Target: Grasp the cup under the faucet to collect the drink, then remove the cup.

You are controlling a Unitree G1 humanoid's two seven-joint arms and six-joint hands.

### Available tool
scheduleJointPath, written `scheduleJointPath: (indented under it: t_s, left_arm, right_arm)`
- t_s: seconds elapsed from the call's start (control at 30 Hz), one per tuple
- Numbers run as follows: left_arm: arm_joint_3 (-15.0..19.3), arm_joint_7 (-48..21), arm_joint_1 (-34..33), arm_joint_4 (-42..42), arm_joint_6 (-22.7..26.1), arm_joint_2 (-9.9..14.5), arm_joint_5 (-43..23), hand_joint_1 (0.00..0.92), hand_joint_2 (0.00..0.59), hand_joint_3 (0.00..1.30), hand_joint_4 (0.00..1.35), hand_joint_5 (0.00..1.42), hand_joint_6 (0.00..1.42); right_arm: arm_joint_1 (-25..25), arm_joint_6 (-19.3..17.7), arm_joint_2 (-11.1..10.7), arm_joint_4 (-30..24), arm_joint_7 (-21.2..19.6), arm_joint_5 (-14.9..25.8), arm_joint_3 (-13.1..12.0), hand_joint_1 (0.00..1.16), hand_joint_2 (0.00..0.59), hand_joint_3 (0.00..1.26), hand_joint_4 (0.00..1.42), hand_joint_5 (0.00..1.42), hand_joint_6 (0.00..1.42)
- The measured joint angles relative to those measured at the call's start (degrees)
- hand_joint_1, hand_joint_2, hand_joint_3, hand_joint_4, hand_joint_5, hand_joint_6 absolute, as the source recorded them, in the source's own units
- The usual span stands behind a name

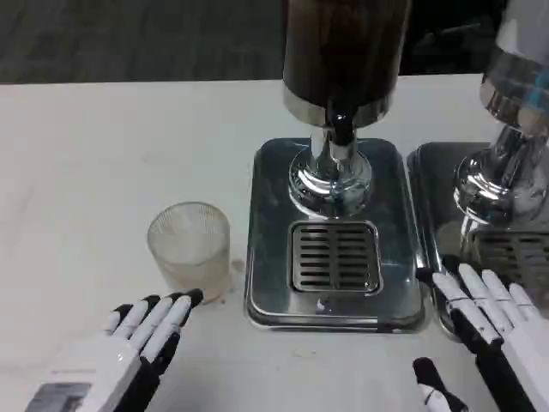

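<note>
A clear ribbed cup stands upright on the white table, left of the dispenser's steel base. The cup seems to hold a little drink at the bottom. The black faucet hangs under the dark drink tank, above the slotted drip grate. Nothing stands on the grate. My left hand lies just in front of the cup with its fingers stretched toward it, fingertips close to the cup's base, holding nothing. At the lower right, in front of the base's corner, my right hand has its fingers apart and is empty.
A second dispenser with its own steel base and grate stands at the right edge, behind my right hand. Open table stretches to the left and in front of the bases.
</note>
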Motion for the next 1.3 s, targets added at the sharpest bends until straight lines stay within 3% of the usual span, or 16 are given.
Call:
scheduleJointPath:
  t_s: [0.53, 0.9, 1.07, 1.3]
  left_arm:
    - [-0.6, 0.4, -0.1, 0.8, -0.2, -0.1, 0.0, 0.0, 0.091, 0.0, 0.0, 0.0, 0.0]
    - [1.9, 9.6, -0.2, 4.3, -8.0, -1.5, -4.4, 0.0, 0.056, 0.0, 0.0, 0.0, 0.0]
    - [3.5, 14.3, -3.4, 9.0, -11.6, -2.5, -6.4, 0.0, 0.038, 0.0, 0.0, 0.0, 0.0]
    - [4.1, 18.2, -11.0, 16.9, -12.8, -3.5, -8.5, 0.0, 0.013, 0.0, 0.0, 0.0, 0.0]
  right_arm:
    - [-1.4, 0.0, -0.2, 0.3, 0.0, 1.0, -0.2, 0.47, 0.498, 0.11, 0.01, 0.0, 0.0]
    - [-2.0, 0.8, 0.1, 0.3, 0.0, 1.5, 0.0, 0.47, 0.498, 0.12, 0.01, 0.0, 0.0]
    - [-1.7, 1.2, 0.4, 0.2, 0.0, 1.3, 0.6, 0.47, 0.502, 0.12, 0.02, 0.0, 0.0]
    - [-1.5, 1.3, 1.5, 0.2, -0.1, 0.3, 2.0, 0.48, 0.505, 0.12, 0.03, 0.0, 0.0]
